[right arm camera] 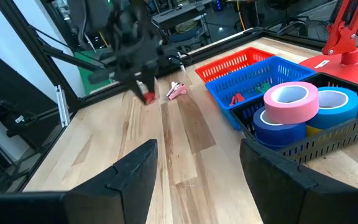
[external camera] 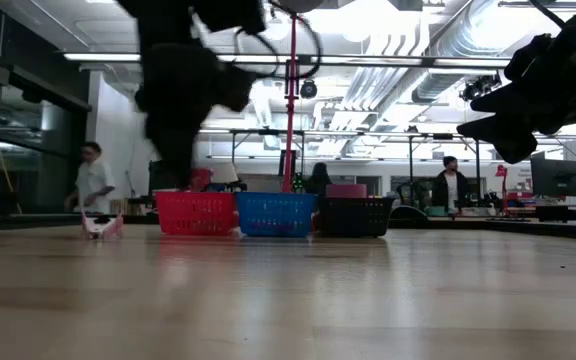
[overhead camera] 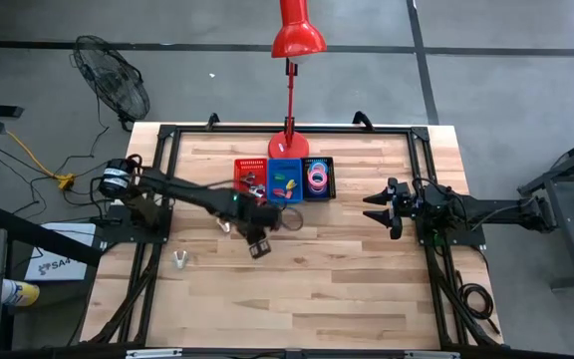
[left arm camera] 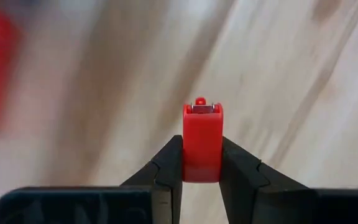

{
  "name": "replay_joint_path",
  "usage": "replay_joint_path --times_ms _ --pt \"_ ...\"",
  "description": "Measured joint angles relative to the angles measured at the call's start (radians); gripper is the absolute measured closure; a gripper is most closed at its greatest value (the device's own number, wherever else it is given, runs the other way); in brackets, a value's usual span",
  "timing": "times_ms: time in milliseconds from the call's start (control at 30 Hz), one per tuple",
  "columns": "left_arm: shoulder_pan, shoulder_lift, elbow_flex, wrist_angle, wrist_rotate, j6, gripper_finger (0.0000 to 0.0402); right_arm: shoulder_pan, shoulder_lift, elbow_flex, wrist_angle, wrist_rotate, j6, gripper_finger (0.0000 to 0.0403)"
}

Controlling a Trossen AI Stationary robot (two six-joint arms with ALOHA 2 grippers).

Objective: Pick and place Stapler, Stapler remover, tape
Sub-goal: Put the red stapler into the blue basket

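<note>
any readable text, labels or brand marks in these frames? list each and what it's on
"SA": partial dark print on the white sheet lying on the floor past the table's left edge in the high view; the rest is cut off and too small to read.
Red stapler held in the left gripper: no marking visible.
Tape rolls, bins: no text seen.

Two arms above the table, one gripping, one waiting.
The left arm reaches from the table's left edge toward the centre, its wrist bent downward; the left gripper (left arm camera: 201,163) has both fingers (left arm camera: 166,165) pressed against the sides of a small red stapler (left arm camera: 202,143), held clear of the table. The right arm lies extended along the right side, its wrist level; the right gripper (overhead camera: 377,210) points toward the centre with its fingers (right arm camera: 129,171) half open, holding nothing.
</note>
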Motion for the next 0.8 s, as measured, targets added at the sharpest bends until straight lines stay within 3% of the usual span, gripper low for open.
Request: replay_joint_path --times_ms 467,800 --pt "0.229 0.001 0.128 -0.021 -0.077 0.396 0.0330 0.000 0.000 0.000 0.000 0.000 0.000 0.0182" --pt "0.335 0.131 0.260 -0.037 -0.125 0.777 0.0330 0.000 0.000 0.000 0.000 0.000 0.000 0.0182"
